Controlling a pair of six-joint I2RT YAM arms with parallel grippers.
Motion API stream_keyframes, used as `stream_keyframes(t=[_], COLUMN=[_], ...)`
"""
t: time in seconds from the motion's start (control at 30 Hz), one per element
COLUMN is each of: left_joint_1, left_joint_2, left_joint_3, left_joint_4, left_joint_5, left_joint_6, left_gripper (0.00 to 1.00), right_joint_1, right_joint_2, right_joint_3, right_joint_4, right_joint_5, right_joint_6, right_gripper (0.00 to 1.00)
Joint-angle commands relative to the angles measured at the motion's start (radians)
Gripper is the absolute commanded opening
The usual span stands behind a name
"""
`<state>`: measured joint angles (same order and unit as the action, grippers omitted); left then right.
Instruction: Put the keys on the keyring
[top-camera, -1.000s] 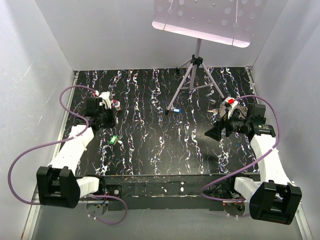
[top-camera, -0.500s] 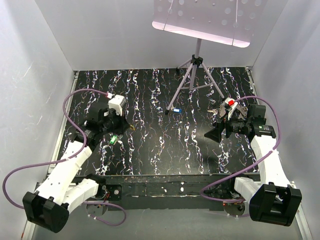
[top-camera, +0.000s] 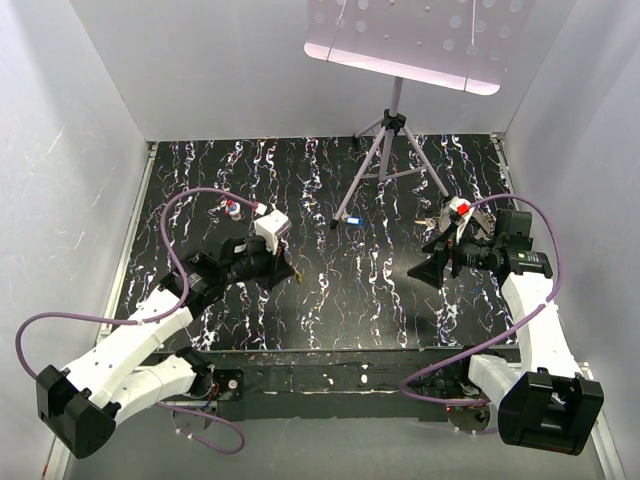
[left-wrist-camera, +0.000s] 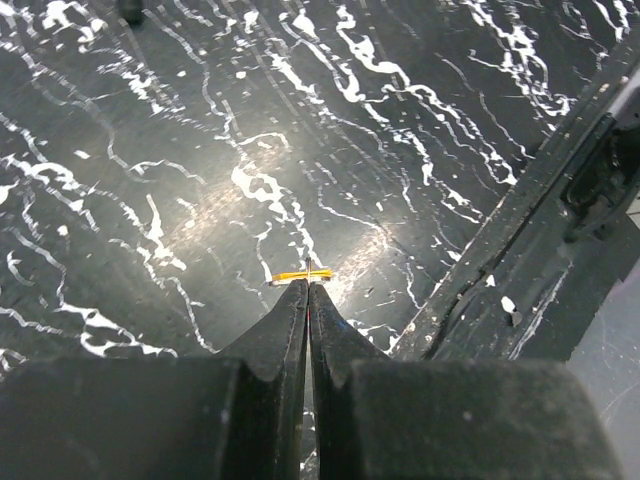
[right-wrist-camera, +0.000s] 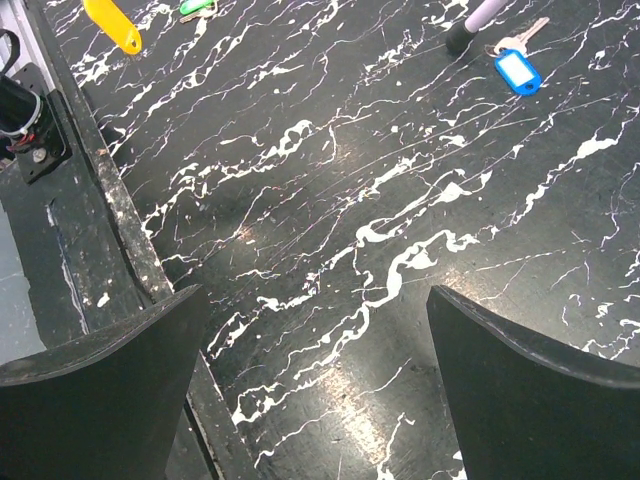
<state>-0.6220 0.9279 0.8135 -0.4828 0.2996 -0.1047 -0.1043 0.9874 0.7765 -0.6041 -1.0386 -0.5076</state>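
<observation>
One yellow key (left-wrist-camera: 292, 276) pinched at left gripper's (left-wrist-camera: 308, 290) closed tips.

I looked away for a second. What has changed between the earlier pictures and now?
The left end effector, shut on a yellow key, swung from the left side rightward and nearer, toward the middle. The right end effector stayed open, roughly in place; the blue key by the tripod did not move.
</observation>
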Motion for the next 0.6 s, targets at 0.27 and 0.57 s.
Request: stream_keyframes(t=[0.27,0.57], left_joint_1=[-0.169,-0.238], left_joint_2=[0.006,-0.003], left_joint_3=[-0.077,-0.142], left_joint_4=[0.240,0.371], left_joint_5=[-0.001,0.030], left_joint_6=[0.034,0.063], left_gripper=[0.00,0.00], right_joint_1=[0.012,0.037], right_joint_2=[-0.020,0.028], right_joint_3=[-0.005,0.058], right_joint_4=[-0.075,-0.428], right_joint_5=[-0.115,-0.158], right_joint_6=[-0.167,-0.682], right_gripper=[1.00,1.00])
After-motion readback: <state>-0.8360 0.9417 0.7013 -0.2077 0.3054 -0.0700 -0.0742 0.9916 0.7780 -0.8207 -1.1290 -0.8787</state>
